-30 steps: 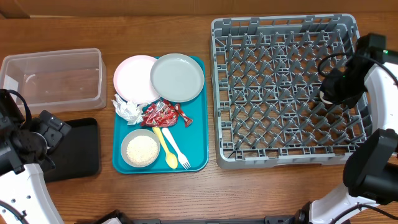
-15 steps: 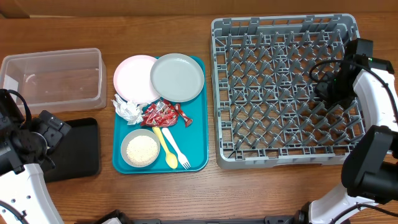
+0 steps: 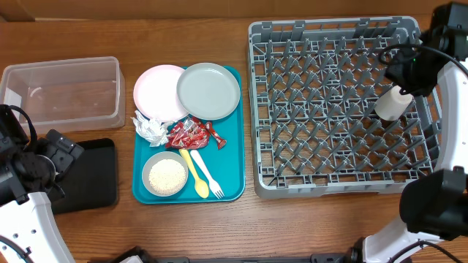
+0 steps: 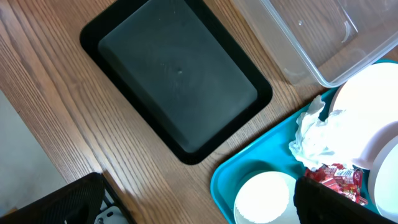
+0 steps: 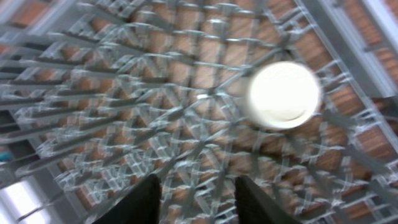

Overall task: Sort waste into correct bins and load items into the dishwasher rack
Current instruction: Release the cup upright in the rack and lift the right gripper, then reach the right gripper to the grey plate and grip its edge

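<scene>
A small white cup (image 3: 391,103) lies in the grey dishwasher rack (image 3: 292,109) near its right side; it also shows in the right wrist view (image 5: 284,94). My right gripper (image 3: 409,73) is open and empty above the rack, apart from the cup; its fingers (image 5: 199,199) show over the lattice. On the teal tray lie a white plate (image 3: 155,91), a grey-green plate (image 3: 209,90), a crumpled napkin (image 3: 150,129), red wrappers (image 3: 190,134), a bowl of rice grains (image 3: 166,175) and yellow and white cutlery (image 3: 201,175). My left gripper (image 3: 60,155) is open and empty by the black tray (image 3: 95,175).
The clear tub (image 3: 62,91) stands at the far left, behind the black tray (image 4: 177,78). The teal tray (image 3: 232,146) sits between the bins and the rack. In the left wrist view the napkin (image 4: 320,134) and bowl (image 4: 264,199) lie close to my left fingers (image 4: 199,211).
My right gripper has let go of the white cup and pulled up and back toward the rack's far right corner. The cup stays in the rack. The left arm has not moved.
</scene>
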{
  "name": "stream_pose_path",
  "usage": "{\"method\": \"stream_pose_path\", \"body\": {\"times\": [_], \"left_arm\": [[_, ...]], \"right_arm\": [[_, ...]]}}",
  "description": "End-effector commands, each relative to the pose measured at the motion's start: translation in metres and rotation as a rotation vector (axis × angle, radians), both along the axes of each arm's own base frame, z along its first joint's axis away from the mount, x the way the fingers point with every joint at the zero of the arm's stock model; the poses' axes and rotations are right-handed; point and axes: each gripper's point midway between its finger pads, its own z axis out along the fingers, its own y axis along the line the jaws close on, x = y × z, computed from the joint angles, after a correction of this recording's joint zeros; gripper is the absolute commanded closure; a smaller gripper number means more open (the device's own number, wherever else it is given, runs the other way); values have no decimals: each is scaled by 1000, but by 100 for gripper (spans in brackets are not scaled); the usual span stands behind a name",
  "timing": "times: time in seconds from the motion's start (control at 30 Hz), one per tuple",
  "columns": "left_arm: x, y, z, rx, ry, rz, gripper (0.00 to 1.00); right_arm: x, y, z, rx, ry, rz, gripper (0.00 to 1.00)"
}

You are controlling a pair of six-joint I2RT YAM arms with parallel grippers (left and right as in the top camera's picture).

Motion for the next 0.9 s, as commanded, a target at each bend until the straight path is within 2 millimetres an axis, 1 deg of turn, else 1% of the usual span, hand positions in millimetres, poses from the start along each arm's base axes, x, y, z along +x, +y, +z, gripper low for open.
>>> {"method": "stream_pose_path", "body": {"times": [0.0, 0.07, 0.1, 0.13, 0.17, 0.2, 0.23, 0.27, 0.3, 0.4, 0.47, 0.5, 0.53, 0.6, 0.63, 0.67, 0.7, 0.73, 0.77, 0.8, 0.83, 0.87], "left_arm": [[1, 1, 5, 0, -20, 21, 0], [1, 1, 5, -1, -20, 21, 0], [1, 1, 5, -1, -20, 21, 0], [1, 1, 5, -1, -20, 21, 0], [1, 1, 5, -1, -20, 21, 0], [1, 1, 5, 0, -20, 22, 0], [1, 1, 5, -1, -20, 21, 0], [1, 1, 5, -1, -20, 21, 0], [1, 1, 5, -1, -20, 21, 0], [1, 1, 5, 0, -20, 22, 0], [8, -3, 6, -30, -57, 22, 0], [14, -5, 7, -47, -85, 9, 0], [19, -6, 9, -53, -109, 0, 0], [19, -6, 9, -52, -109, 0, 0], [19, -6, 9, -53, -108, 0, 0], [19, -6, 9, -53, -107, 0, 0], [19, -6, 9, -53, -108, 0, 0], [19, -6, 9, -53, -108, 0, 0], [19, -6, 9, -53, -108, 0, 0], [19, -6, 9, -53, -108, 0, 0], [19, -6, 9, -53, -108, 0, 0], [19, -6, 9, -53, -108, 0, 0]], "right_arm": [[-4, 46, 64, 36, -170, 124, 47], [-20, 81, 93, 51, -238, 208, 39], [-33, 99, 109, 52, -269, 255, 36], [-39, 106, 115, 52, -281, 272, 33], [-52, 116, 125, 56, -297, 299, 32], [-62, 123, 131, 57, -309, 319, 31], [-70, 127, 137, 52, -320, 331, 26], [-77, 126, 141, 38, -327, 329, 7], [-80, 125, 143, 27, -330, 324, 0], [-84, 121, 143, 9, -324, 312, 0], [-81, 124, 142, 26, -324, 322, 0], [-79, 139, 142, 97, -330, 367, 0], [-79, 171, 142, 215, -337, 499, 0], [-78, 200, 133, 278, -323, 601, 3], [-73, 217, 123, 281, -310, 645, 7], [-66, 236, 110, 276, -301, 689, 15], [-62, 248, 103, 276, -298, 717, 18], [-55, 277, 85, 278, -299, 794, 18], [-50, 291, 74, 270, -298, 824, 17], [-43, 306, 58, 246, -291, 846, 13], [-35, 323, 36, 201, -275, 866, 12], [-28, 334, 22, 171, -266, 876, 12]]}}
